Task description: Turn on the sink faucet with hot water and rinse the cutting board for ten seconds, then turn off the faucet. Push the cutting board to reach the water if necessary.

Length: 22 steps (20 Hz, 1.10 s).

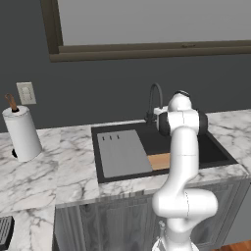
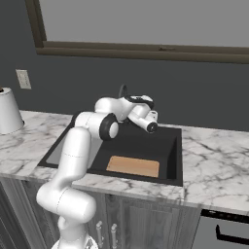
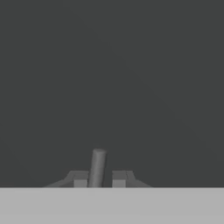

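The dark gooseneck sink faucet [image 1: 155,98] [image 2: 122,90] stands at the back rim of the black sink [image 1: 215,152] [image 2: 146,146]. My arm reaches over the basin to the faucet's base. In the hand view my gripper [image 3: 99,180] faces the dark wall, its jaws narrow, with the faucet's grey handle rod [image 3: 97,166] between them. The rod sits close to the left finger and a slit shows on its right; I cannot tell whether it is clamped. The tan cutting board [image 1: 159,161] [image 2: 133,167] lies flat on the sink floor near the front wall. Water is out of view.
A grey flat panel with small slots [image 1: 122,153] [image 2: 68,151] covers the sink's left part. A paper towel roll [image 1: 22,132] [image 2: 7,111] stands on the marble counter at the left, below a wall outlet [image 1: 26,93] [image 2: 23,79]. A window frame runs above.
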{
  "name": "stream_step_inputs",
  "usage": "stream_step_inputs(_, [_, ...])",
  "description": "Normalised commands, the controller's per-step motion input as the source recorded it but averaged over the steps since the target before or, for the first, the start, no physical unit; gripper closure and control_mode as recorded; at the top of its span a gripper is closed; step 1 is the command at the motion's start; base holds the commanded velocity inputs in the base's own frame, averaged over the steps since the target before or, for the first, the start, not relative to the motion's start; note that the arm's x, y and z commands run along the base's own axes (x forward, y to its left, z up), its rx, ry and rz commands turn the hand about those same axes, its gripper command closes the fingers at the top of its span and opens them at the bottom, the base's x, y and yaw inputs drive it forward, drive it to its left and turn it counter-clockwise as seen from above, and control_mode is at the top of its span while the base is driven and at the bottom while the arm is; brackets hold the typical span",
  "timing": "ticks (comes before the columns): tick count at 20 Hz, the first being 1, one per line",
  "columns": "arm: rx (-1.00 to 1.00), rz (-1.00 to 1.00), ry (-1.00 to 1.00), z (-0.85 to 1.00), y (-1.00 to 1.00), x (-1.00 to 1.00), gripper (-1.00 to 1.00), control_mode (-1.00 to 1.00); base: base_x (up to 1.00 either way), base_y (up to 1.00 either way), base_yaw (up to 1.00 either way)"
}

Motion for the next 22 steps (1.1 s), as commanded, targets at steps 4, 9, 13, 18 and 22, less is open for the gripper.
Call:
stream_step_inputs(4, [0.0, 0.0, 0.01, 0.0, -0.27, -0.06, 1.0, -1.0, 0.0, 0.0, 0.0])
stream_step_inputs(9, [0.0, 0.0, 0.01, 0.0, -0.34, -0.04, 1.0, -1.0, 0.0, 0.0, 0.0])
stream_step_inputs(13, [0.01, 0.0, 0.02, 0.0, -0.35, -0.03, 1.0, -1.0, 0.0, 0.0, 0.0])
stream_step_inputs(18, [0.01, 0.0, 0.01, 0.0, -0.38, -0.03, 1.0, -1.0, 0.0, 0.0, 0.0])
stream_step_inputs(22, [0.01, 0.0, 0.0, 0.0, -0.42, -0.07, 1.0, -1.0, 0.0, 0.0, 0.0])
